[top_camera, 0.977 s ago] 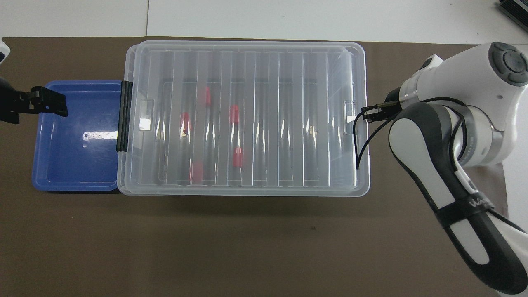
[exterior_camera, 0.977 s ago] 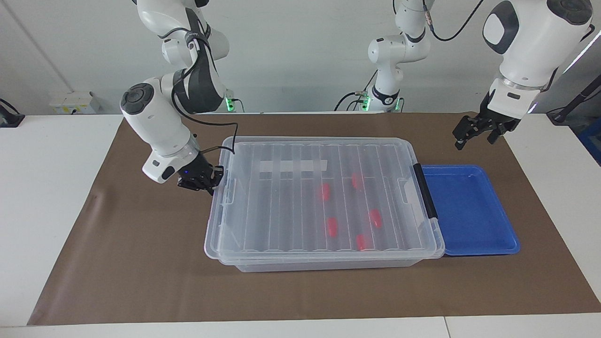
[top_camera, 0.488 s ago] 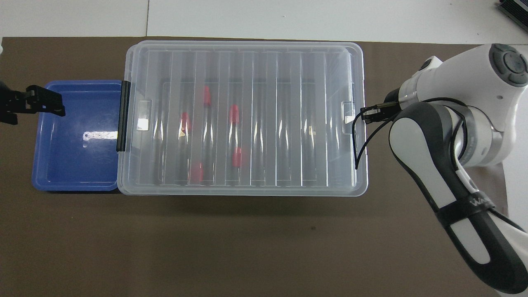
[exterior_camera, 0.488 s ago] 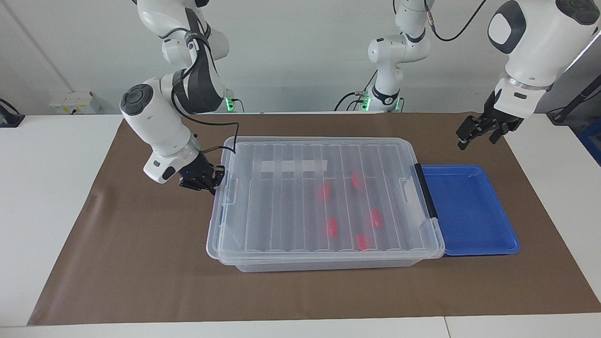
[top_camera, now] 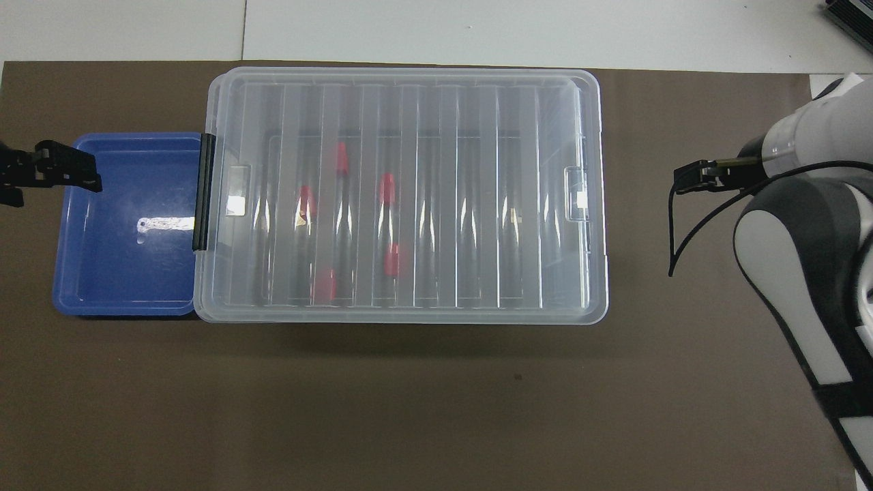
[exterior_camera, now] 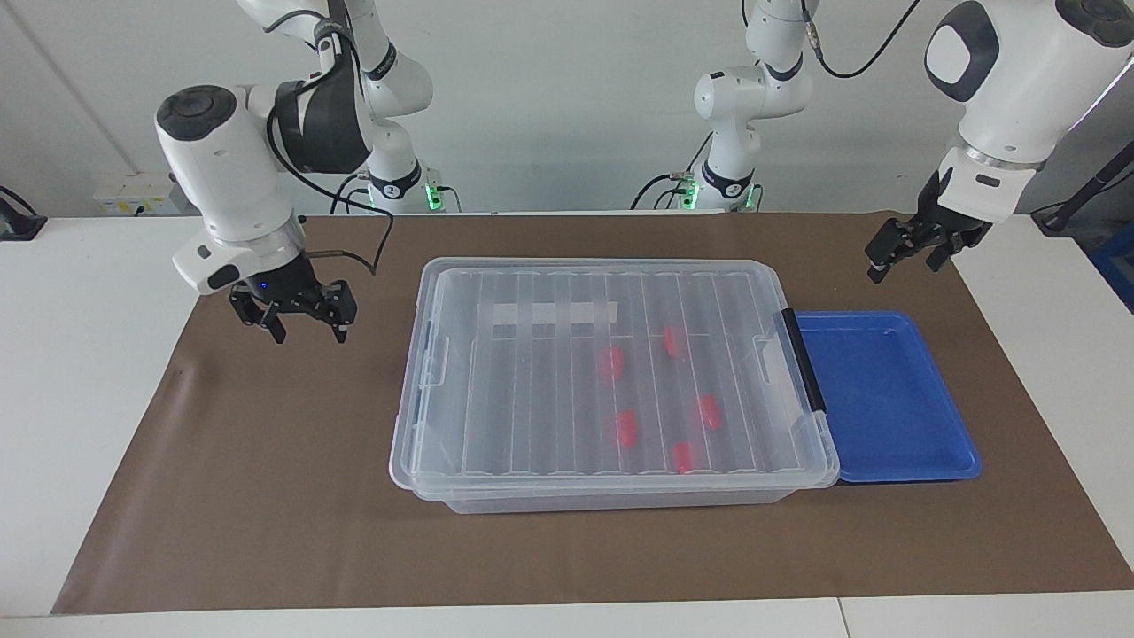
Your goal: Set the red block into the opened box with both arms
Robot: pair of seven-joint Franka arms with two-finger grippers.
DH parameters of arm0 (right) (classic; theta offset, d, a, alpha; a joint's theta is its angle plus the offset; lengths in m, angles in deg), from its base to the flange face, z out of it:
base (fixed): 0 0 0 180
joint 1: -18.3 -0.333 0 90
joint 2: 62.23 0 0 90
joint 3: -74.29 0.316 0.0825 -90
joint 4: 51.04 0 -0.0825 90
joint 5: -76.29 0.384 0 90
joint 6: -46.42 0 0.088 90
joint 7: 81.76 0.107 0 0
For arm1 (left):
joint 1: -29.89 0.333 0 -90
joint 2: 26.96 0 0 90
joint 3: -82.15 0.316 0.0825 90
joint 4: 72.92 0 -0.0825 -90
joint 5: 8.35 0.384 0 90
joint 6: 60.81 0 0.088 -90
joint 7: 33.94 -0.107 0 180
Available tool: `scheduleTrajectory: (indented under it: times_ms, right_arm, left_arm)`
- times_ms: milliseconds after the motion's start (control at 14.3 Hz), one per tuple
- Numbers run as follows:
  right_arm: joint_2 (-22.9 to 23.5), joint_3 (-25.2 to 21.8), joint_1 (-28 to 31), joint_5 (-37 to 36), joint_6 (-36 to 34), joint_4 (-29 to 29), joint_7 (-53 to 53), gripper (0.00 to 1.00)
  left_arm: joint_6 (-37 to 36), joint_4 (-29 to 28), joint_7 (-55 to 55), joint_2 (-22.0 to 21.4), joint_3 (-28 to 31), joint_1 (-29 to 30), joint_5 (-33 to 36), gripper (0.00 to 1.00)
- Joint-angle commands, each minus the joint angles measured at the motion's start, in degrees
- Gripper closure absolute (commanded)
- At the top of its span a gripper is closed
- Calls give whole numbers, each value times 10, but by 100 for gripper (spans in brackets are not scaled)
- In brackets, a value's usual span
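1. The right gripper (exterior_camera: 297, 312) has just left the box (exterior_camera: 611, 372): a second ago it was pinched at the box's end toward the right arm's base; now it hangs open and empty over the brown mat (exterior_camera: 266, 461), well apart from that end.
2. The lid (top_camera: 402, 191) has sunk meanwhile. It sat tilted on the box with that end raised; now it lies flat on the rim, covering the whole box.
3. The left gripper (exterior_camera: 912, 251) waits over the mat near the blue tray (exterior_camera: 886, 399), which sits against the box's clip end. Its fingers are spread and hold nothing.
4. 5 red blocks (exterior_camera: 611, 361) lie inside the box, seen through the ribbed lid; none is outside it. The blue tray is bare.
5. My reading: the blocks are in and the lid is back on, so the task looks finished, with the right arm backing away.
6. Writing: a white strip label (exterior_camera: 547, 314) lies under the lid, but no text on it can be read. The overhead view shows pale lettering on the right arm's dark link, cut off at the edge and illegible.
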Motion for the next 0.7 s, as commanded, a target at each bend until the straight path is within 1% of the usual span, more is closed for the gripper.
scheduleTrajectory:
  times_ms: [0,140,209,349,488,628]
  right_arm:
    - [-36,6,28,-11,-73,-22,18,0]
    - [-56,6,39,-4,-154,-47,19,0]
    - [-64,3,41,-5,-180,-56,18,0]
    - [-65,-4,48,-5,-234,-85,18,0]
    - [-66,0,44,-7,-256,-84,18,0]
    - [-74,0,43,-4,-239,-72,12,0]
  left_arm:
    - [7,-12,-11,-10,12,-12,-9,0]
    - [7,-12,-11,-10,14,-12,-10,0]
    - [7,-12,-11,-10,21,-13,-13,0]
    - [7,-12,-10,-10,30,-20,-20,0]
    - [8,-12,-9,-10,30,-19,-19,0]
    - [8,-12,-8,-10,30,-19,-16,0]
